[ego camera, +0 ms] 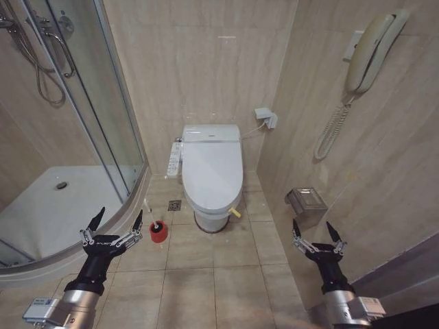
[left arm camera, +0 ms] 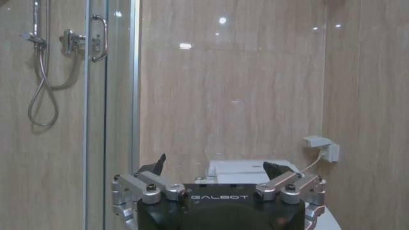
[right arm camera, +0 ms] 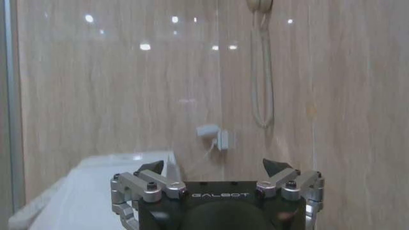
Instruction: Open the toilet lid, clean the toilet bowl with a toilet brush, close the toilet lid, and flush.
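Note:
The toilet lid [ego camera: 213,168] is down over the toilet bowl [ego camera: 209,221], straight ahead against the back wall. A small yellow strip [ego camera: 235,212] hangs at the lid's front right edge. The toilet brush [ego camera: 149,211] stands with its white handle tilted in a red holder cup [ego camera: 158,232] on the floor, left of the bowl. My left gripper [ego camera: 116,221] is open and empty, low on the left, just short of the red cup. My right gripper [ego camera: 317,232] is open and empty, low on the right near the side wall. Both wrist views show open jaws: left gripper [left arm camera: 216,165], right gripper [right arm camera: 214,165].
A curved shower tray [ego camera: 62,205] with a glass door [ego camera: 103,103] takes up the left. On the right wall are a phone [ego camera: 370,51] and a metal paper holder [ego camera: 306,202]. A control panel [ego camera: 175,157] sits left of the toilet. A floor drain [ego camera: 174,205] lies near the brush.

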You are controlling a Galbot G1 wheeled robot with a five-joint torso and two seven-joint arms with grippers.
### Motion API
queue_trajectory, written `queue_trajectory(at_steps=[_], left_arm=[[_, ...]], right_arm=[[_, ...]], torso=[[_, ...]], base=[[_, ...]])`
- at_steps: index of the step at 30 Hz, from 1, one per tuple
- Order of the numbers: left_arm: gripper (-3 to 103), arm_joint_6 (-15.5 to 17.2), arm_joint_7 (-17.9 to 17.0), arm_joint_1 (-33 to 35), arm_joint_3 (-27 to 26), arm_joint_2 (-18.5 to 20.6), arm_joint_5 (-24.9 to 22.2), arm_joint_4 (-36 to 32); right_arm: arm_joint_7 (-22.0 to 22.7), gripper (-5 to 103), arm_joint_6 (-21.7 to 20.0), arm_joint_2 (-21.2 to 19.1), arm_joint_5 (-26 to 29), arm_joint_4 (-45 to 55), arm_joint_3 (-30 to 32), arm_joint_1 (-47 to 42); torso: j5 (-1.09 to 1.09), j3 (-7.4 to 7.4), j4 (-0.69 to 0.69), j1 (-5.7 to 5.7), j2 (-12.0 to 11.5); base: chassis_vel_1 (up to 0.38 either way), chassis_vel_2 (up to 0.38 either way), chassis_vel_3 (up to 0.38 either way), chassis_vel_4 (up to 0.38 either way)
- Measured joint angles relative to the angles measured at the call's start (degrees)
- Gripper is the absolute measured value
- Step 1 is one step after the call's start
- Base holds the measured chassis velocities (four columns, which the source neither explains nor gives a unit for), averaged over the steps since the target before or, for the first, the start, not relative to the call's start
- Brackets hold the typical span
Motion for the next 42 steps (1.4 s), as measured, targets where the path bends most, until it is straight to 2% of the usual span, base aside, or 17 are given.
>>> queue_trajectory(at_steps=[16, 33, 42], left_arm=[[100, 0.0, 0.0, 0.0, 0.0, 0.0, 0.0, 0.0], [100, 0.0, 0.0, 0.0, 0.0, 0.0, 0.0, 0.0], [100, 0.0, 0.0, 0.0, 0.0, 0.0, 0.0, 0.0]], right_arm=[[-0.12, 100, 0.87, 0.77, 0.03, -0.3, -0.79, 0.01], [-1.02, 100, -0.68, 1.02, 1.41, -2.38, -2.25, 2.99], [-1.22, 100, -0.21, 1.05, 1.57, -3.17, -2.49, 3.0]], torso=[[0.02, 0.0, -0.03, 0.0, -0.01], [0.03, 0.0, -0.02, 0.0, -0.01], [0.02, 0.01, -0.03, 0.02, -0.01]], base=[[0.0, 0.0, 0.0, 0.0], [0.0, 0.0, 0.0, 0.0], [-0.13, 0.118, 0.129, -0.13]])
